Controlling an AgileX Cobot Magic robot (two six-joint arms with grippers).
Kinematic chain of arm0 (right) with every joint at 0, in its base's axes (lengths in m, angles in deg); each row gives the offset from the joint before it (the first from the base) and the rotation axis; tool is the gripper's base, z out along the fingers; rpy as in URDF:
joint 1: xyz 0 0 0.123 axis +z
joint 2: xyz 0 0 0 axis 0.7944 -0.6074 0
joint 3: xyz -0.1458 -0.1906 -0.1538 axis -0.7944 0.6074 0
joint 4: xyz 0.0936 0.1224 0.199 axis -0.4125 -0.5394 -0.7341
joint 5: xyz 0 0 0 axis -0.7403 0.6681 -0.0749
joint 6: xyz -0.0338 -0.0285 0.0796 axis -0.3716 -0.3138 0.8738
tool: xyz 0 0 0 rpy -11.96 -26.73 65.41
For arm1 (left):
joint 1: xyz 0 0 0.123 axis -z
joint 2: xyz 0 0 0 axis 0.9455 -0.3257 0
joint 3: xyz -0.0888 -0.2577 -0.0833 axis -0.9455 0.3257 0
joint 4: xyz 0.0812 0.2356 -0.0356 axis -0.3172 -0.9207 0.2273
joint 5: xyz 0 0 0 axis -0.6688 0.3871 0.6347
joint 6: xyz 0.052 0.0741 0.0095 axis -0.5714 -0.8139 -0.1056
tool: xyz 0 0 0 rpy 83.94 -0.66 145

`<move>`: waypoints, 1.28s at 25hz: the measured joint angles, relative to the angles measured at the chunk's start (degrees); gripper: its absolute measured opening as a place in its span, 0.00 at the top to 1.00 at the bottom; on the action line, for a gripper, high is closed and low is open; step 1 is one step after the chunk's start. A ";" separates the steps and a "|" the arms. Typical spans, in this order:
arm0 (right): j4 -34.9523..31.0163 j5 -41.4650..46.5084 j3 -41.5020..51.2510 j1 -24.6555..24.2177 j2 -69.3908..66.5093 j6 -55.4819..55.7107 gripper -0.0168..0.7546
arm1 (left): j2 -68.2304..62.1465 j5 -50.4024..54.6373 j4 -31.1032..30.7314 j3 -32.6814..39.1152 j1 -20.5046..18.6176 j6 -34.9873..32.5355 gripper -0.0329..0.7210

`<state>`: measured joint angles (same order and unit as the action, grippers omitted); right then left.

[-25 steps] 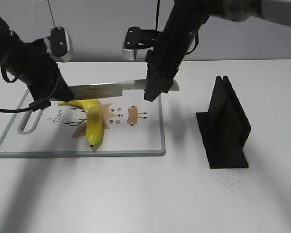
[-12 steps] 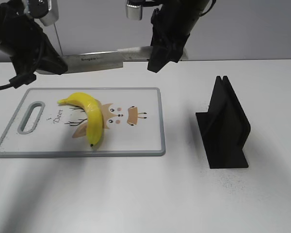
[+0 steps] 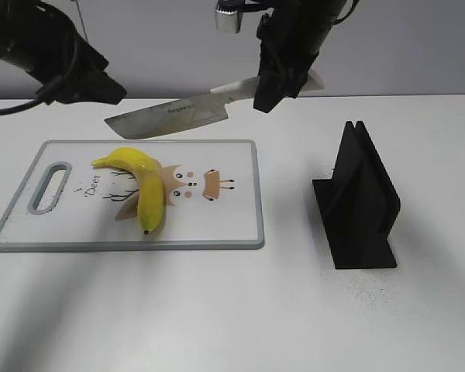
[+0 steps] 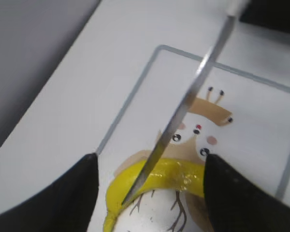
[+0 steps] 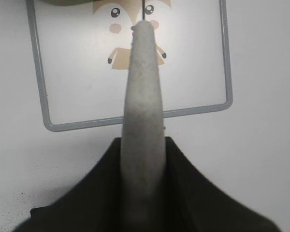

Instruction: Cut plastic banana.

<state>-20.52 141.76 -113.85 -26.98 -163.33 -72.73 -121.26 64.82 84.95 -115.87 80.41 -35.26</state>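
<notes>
The right gripper (image 3: 277,84) is clamped on the knife (image 3: 182,114) handle, blade aloft — left gripper (image 4: 150,193) spread apart over the plastic banana (image 3: 143,188) lying on the cutting board's (image 3: 232,236) left half — so an unpinned banana could roll under the cut.

A white table (image 3: 217,310) stands against a plain grey wall (image 3: 418,46), evenly lit.
</notes>
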 joint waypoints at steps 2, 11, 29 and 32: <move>0.00 0.00 0.00 -0.12 0.00 0.56 0.77 | 0.57 -1.63 -0.17 -0.81 0.00 6.03 0.06; 1.11 0.05 0.00 -0.12 2.61 14.36 0.77 | 4.23 5.77 -26.28 -9.31 -2.01 50.37 0.13; 3.41 0.04 10.64 -0.12 21.15 52.13 0.77 | 16.49 29.70 -34.26 -5.05 -8.75 71.89 0.17; 3.41 -0.14 18.24 -0.12 27.14 54.47 0.77 | 23.14 29.83 -34.26 -0.32 -8.75 71.95 0.17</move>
<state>-17.11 141.62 -95.61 -27.10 -136.19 -18.26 -98.12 94.65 50.69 -116.19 71.66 36.69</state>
